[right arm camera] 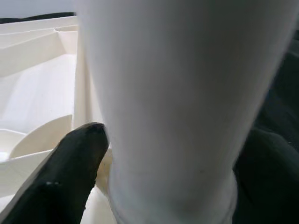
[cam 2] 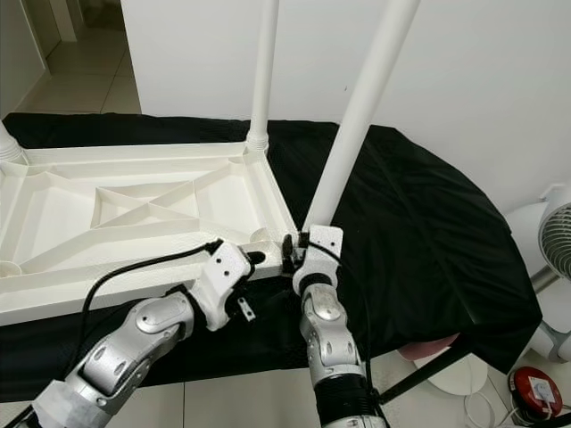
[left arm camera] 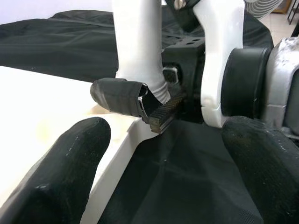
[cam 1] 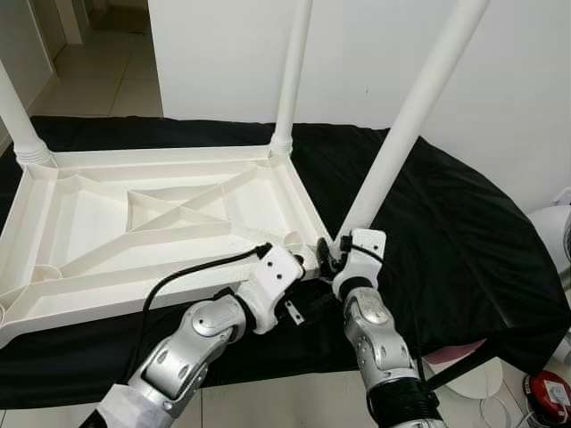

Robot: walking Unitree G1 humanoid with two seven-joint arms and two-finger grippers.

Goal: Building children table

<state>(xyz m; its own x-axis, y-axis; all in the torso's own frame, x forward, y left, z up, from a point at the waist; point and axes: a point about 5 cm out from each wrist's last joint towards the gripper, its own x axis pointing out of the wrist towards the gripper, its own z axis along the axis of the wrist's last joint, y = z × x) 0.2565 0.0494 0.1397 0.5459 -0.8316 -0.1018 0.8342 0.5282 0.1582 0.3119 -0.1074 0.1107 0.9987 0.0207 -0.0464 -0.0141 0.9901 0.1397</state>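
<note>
A white plastic table top (cam 1: 161, 223) lies upside down on a black cloth (cam 1: 446, 223). At its near right corner a loose white table leg (cam 1: 406, 134) leans to the right, its foot at the corner socket. My right gripper (cam 1: 332, 254) is shut on the base of this leg; in the right wrist view the leg (right arm camera: 187, 93) stands between the black fingers (right arm camera: 70, 172). My left gripper (cam 1: 308, 263) hovers open just beside that corner, nothing between its fingers (left arm camera: 60, 172), facing the right gripper's finger (left arm camera: 119, 95).
Two more legs stand upright in the far corners (cam 1: 293, 80) (cam 1: 18, 125). A white wall rises behind. To the right on the floor are a white fan (cam 2: 558, 241) and a red object (cam 1: 549, 392). A doorway opens at the back left.
</note>
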